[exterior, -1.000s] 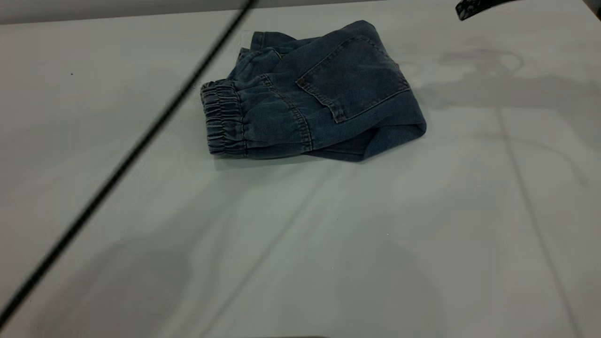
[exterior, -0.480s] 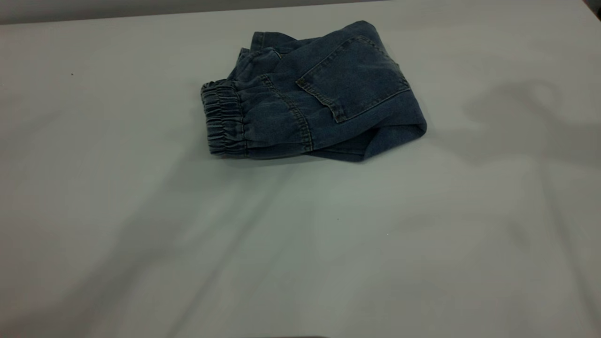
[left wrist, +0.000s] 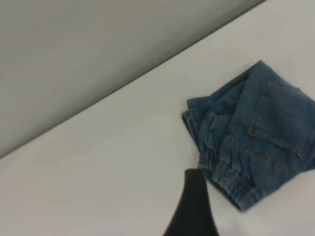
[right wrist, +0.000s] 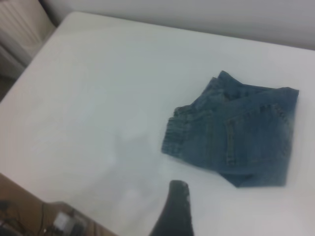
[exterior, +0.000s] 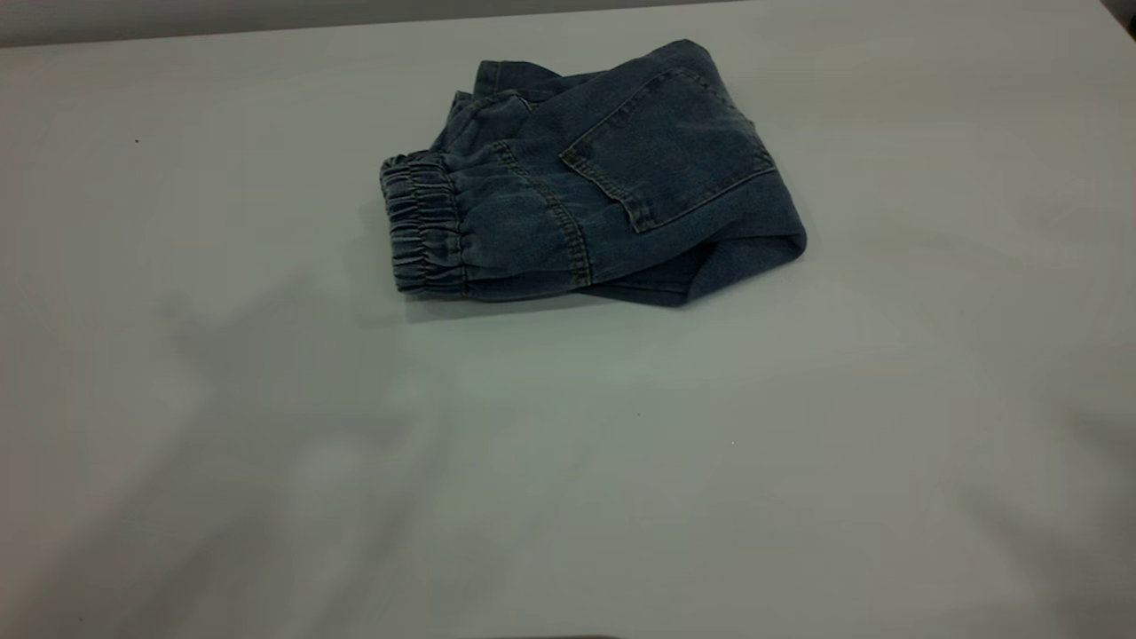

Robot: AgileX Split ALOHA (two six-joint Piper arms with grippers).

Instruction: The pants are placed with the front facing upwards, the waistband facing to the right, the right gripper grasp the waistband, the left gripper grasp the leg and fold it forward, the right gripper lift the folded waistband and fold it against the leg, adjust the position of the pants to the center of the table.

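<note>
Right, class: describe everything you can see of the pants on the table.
The pants are small blue denim, folded into a compact bundle lying on the white table, toward its far side. A patch back pocket with tan stitching faces up. The gathered elastic waistband points toward the exterior view's left. Layers beneath show at the bundle's near right corner. Nothing but the table touches them; no gripper is on them.

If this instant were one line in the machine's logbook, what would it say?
pants: folded, back pocket up | waistband: exterior-left end | table: pants toward far edge | both pincers: off pants
</note>
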